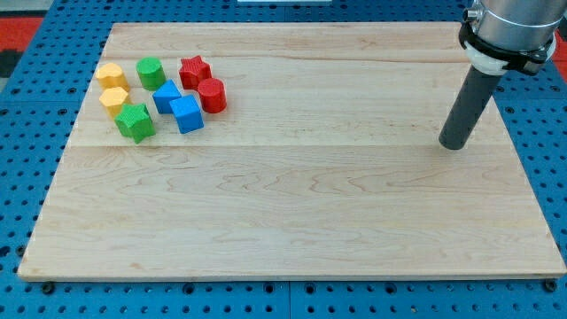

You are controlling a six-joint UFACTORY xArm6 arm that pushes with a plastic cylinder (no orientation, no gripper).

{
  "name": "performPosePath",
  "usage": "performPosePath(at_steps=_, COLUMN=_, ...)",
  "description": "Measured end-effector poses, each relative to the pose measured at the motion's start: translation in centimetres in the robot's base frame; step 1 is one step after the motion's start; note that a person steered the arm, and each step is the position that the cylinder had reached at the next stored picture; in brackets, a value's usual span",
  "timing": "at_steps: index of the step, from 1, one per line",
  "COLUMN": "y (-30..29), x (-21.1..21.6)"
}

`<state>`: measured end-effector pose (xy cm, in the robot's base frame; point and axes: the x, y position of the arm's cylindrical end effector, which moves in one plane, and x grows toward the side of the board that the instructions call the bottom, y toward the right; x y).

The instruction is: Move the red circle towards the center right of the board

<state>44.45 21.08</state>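
- Desk [292, 221]: pale blond wood, fine grain running side to side, faint lines between planks.
- Surface under desk [18, 159]: bright blue, regular pattern of dark holes; red patch at the view's top left.
- Red circle [212, 95]: solid red.
- Red star [194, 71]: same red.
- Blue blocks [186, 114] [166, 96]: two, mid blue.
- Green blocks [135, 122] [150, 73]: two, grass green.
- Yellow blocks [111, 75] [114, 98]: two, orange-yellow.
- Rod, down to my tip [453, 146]: dark charcoal grey; white band and silver-grey collar above.
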Motion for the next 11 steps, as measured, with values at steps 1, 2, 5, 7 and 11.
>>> performPosePath(at_steps=1, y=-0.6, x=0.0)
performPosePath(at_steps=2, y=-3.9, x=0.5)
performPosePath(at_steps=5, y=-17.9, x=4.3)
performPosePath(at_steps=7, y=-23.3, x=4.0)
performPosePath(at_steps=11, y=-27.0, x=2.8)
